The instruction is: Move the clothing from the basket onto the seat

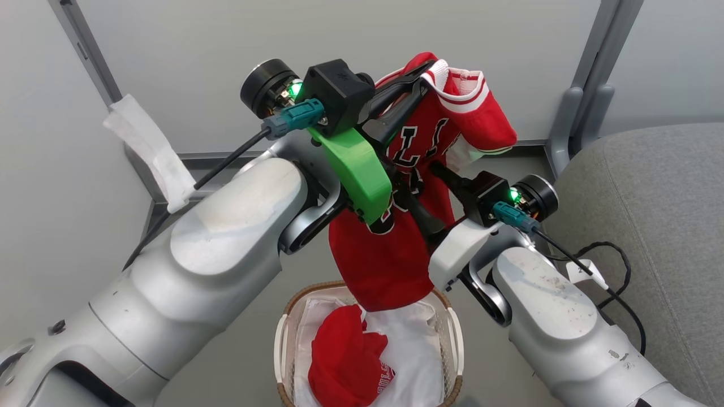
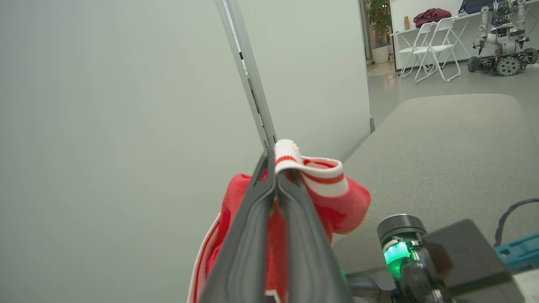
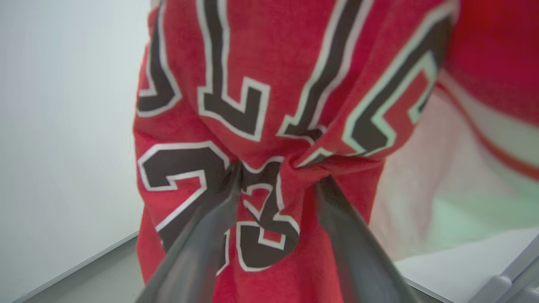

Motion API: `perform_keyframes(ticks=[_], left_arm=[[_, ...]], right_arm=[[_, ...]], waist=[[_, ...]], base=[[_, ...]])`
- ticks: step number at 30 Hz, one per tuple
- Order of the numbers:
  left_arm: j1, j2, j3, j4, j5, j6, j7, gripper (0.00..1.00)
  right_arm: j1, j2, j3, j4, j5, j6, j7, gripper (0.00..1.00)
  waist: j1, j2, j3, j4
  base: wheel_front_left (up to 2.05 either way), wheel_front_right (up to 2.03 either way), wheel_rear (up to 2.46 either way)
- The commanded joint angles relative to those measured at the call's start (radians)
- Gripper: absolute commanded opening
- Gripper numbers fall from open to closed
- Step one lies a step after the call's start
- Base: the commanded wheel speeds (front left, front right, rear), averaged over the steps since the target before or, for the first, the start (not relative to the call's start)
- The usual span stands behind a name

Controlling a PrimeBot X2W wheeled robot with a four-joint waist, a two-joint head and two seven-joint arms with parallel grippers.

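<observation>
Grey seat (image 2: 442, 160) behind left end effector (image 2: 276, 168) pinching jersey (image 2: 320, 176); basket (image 1: 452, 328) below.

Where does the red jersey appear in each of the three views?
Head view: jersey hangs at centre above the basket.
Left wrist view: lower centre, its collar pinched by the left gripper.
Right wrist view: centre, the right gripper bunching the numbers.
Shared landmark: pale wall panels.

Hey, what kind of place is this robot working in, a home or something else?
Most likely a robotics lab or test space, not a home. Plain partition panels wall off the work area, and beyond them stand white folding chairs and another wheeled robot parked on the open floor.
</observation>
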Motion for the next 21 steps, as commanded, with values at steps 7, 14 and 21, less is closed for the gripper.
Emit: perform_keyframes(ticks=[7, 14, 21], left_arm=[[0.03, 0.033, 0.016, 0.018, -0.026, 0.017, 0.0, 0.0], [0.056, 0.067, 0.036, 0.071, -0.05, 0.032, -0.005, 0.0], [0.096, 0.09, 0.056, 0.132, -0.069, 0.039, -0.053, 1.0]], right_arm=[[-0.011, -0.004, -0.005, -0.002, -0.011, -0.001, -0.005, 0.0], [0.014, -0.004, -0.029, -0.016, -0.033, -0.001, -0.005, 0.0], [0.041, -0.015, -0.097, -0.074, -0.065, -0.001, -0.005, 0.0]], waist=[[0.0, 0.0, 0.009, -0.003], [0.0, 0.0, 0.018, -0.022], [0.0, 0.0, 0.029, -0.05]], base=[[0.0, 0.0, 0.0], [0.0, 0.0, 0.0], [0.0, 0.0, 0.0]])
